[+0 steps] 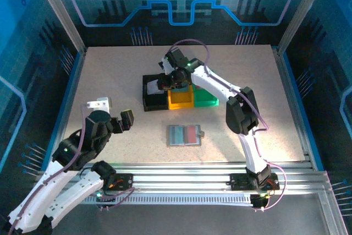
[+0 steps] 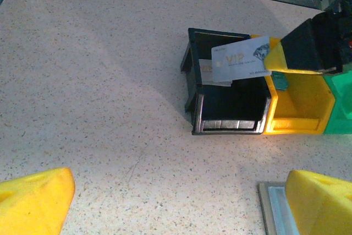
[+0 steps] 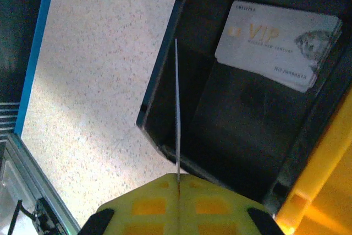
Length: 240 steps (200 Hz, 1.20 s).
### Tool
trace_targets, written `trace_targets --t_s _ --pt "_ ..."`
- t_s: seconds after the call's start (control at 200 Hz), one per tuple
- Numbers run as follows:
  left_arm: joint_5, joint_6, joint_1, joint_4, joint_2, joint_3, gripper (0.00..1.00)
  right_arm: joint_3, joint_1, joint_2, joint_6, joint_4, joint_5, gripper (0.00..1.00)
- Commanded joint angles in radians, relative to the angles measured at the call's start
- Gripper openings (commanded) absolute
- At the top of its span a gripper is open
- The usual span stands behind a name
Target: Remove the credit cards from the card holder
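Overhead, bench: a speckled beige bench (image 1: 110, 70) carries three small plastic bins in a row at its middle: black bin (image 1: 151, 103), yellow bin (image 1: 180, 100), green bin (image 1: 206, 98).
Overhead, card holder: the flat grey folding card holder (image 1: 184, 135) lies open towards the near edge, apart from the bins. A bluish card (image 1: 177, 134) and a reddish card (image 1: 190, 134) sit in its pockets.
Overhead, claws: the right claw (image 1: 164, 85) hangs over the black bin. The left claw (image 1: 115, 115) sits near the near left corner.
Left wrist, left claw: the left claw (image 2: 179, 205) is spread wide with nothing in it.
Left wrist, card holder: one corner (image 2: 273, 207) shows just beside the right-hand yellow finger (image 2: 322, 202).
Left wrist, black bin: over the black bin (image 2: 228, 119) the right claw (image 2: 275, 59) pinches a pale thin card marked VIP (image 2: 239, 59). A second pale card (image 2: 208, 71) lies beneath it, inside the bin.
Right wrist, right claw: the right claw (image 3: 179, 191) is clamped on the pale thin card marked VIP (image 3: 177, 108), seen edge-on above the black bin (image 3: 231, 130).
Right wrist, second pale card: it rests at the bin's far side (image 3: 275, 39), face up.
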Motion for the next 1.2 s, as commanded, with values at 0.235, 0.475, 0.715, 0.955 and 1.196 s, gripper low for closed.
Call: trace_targets --t_s 0.235,0.475,0.715,0.955,1.196 --pt "0.002 0.03 0.016 0.015 -0.01 -0.011 0.99 0.137 -0.028 0.12 0.048 -0.047 -0.02 0.0" --pt "0.015 0.032 0.023 0.019 -0.01 -0.012 0.99 0.197 -0.04 0.199 0.059 -0.05 -0.043 0.0" --pt "0.017 0.035 0.026 0.022 -0.01 -0.015 0.99 0.245 -0.047 0.259 0.077 -0.026 -0.086 0.0" --pt "0.032 0.036 0.045 0.03 -0.004 -0.017 0.99 0.291 -0.055 0.297 0.095 -0.022 -0.096 0.0" --pt "0.048 0.038 0.06 0.037 0.001 -0.019 0.99 0.324 -0.066 0.332 0.095 -0.048 -0.102 0.0"
